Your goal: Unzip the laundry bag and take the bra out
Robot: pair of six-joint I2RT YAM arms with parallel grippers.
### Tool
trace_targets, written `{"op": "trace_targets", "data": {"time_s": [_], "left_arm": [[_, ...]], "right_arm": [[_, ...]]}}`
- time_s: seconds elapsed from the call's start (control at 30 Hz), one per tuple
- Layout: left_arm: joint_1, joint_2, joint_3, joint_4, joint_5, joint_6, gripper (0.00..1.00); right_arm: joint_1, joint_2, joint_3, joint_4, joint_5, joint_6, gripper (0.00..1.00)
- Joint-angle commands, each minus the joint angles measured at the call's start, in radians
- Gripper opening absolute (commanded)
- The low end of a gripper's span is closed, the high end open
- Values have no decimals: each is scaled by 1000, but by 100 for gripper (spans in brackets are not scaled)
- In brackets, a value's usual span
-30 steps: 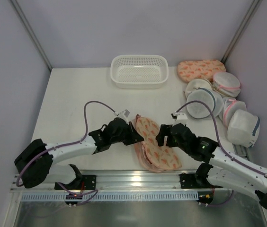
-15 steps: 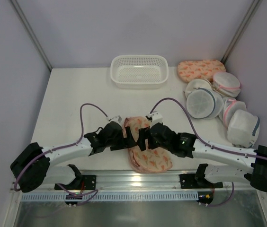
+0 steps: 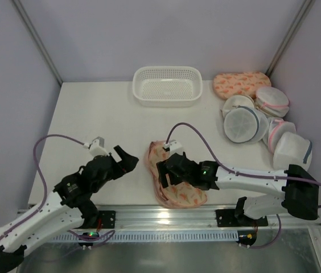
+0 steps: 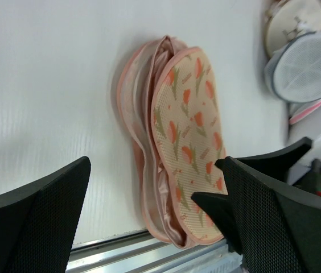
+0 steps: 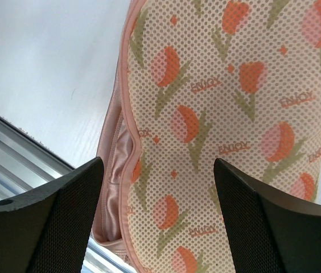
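The laundry bag [image 3: 186,193] lies unzipped near the table's front edge, its tulip-print upper flap [image 5: 223,114] lifted off the lower half. Pale pink satin of the bra [image 4: 163,187] shows in the gap along the bag's left side, also as the bra [image 5: 114,165] in the right wrist view. My right gripper [image 3: 165,173] hangs open over the bag's left end, one finger [image 5: 41,222] on each side of the flap's edge; contact is unclear. My left gripper [image 3: 125,164] stands wide open to the left of the bag, apart from it, with nothing between its fingers [image 4: 35,222].
A white basket [image 3: 167,85] stands at the back centre. A second printed bag [image 3: 241,83] and several round mesh bags [image 3: 251,122] crowd the back right. A metal rail [image 3: 160,216] runs along the near table edge just below the bag.
My left gripper has opened, let go of the bag's edge and drawn back to the left. The right gripper has moved left across the bag to its left end.
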Motion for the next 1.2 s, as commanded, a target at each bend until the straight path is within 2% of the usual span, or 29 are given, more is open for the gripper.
{"op": "trace_targets", "data": {"time_s": [0.0, 0.17, 0.6, 0.83, 1.17], "left_arm": [[6, -123, -23, -153, -116, -60, 99], [6, -157, -29, -205, -102, -80, 100], [6, -146, -32, -170, -82, -69, 99], [6, -152, -37, -164, -76, -71, 99], [6, -154, -36, -159, -71, -69, 100]], "right_arm": [[25, 48, 58, 2, 26, 4, 81], [63, 157, 107, -61, 55, 36, 81], [117, 222, 180, -281, 251, 127, 78], [134, 243, 188, -301, 258, 142, 77], [191, 182, 197, -278, 230, 138, 77]]}}
